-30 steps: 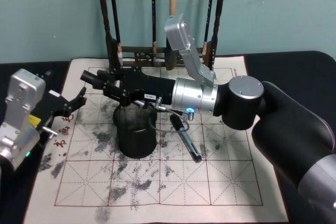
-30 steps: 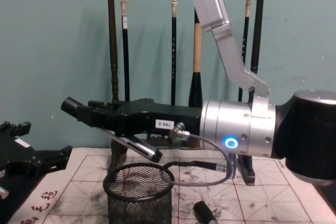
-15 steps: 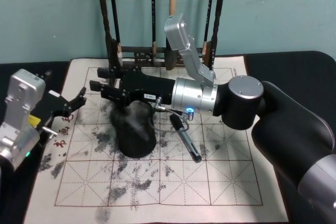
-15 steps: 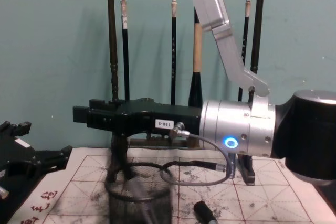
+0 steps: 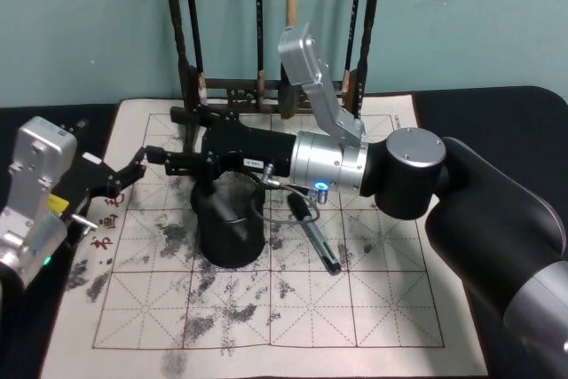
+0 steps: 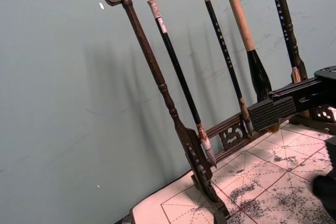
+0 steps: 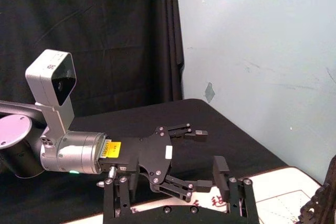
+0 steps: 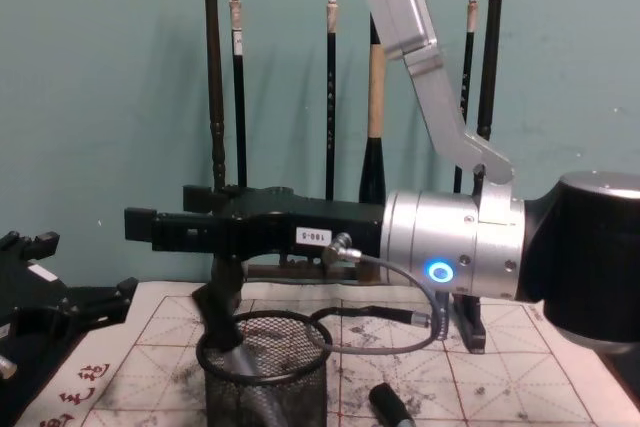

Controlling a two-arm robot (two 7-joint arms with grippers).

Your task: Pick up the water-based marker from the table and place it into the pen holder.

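The right arm stretched level over the desk [image 5: 497, 104] from right to left, its end effector [image 5: 164, 135] spread wide and empty just above the pen holder [image 5: 229, 232]. The water-based marker [image 8: 241, 367] leaned inside that mesh cup. The left end effector [image 7: 203, 159], also spread, sat parked at the left edge.

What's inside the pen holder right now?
One marker, leaning, seen through the pen holder mesh. Its lower end is out of view; the open right gripper hides part of the opening from above.
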